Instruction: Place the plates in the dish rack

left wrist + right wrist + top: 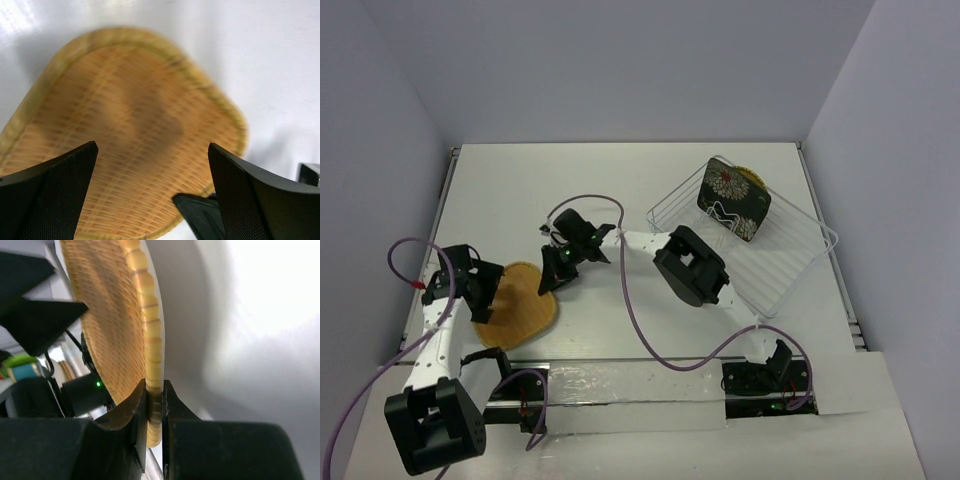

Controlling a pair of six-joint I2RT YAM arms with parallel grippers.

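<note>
White surface (620,180) is carrying the woven plate (520,305) near its left near edge. Fingers of the right gripper (154,390) are clamping its rim, likely for carrying it to the dish rack (790,270) at the far right, while fingers of the left gripper (152,147) are standing apart above.

no readable text, no labels, brands or numbers on woven plate (150,125), flowered plate (733,200), dish rack (785,270)

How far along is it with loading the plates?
Done: the black flowered plate and a yellow plate behind it stand in the dish rack. In hand: the right fingers pinch the rim of the woven plate; the left fingers hang open over it. Left: carrying it into the rack.
</note>
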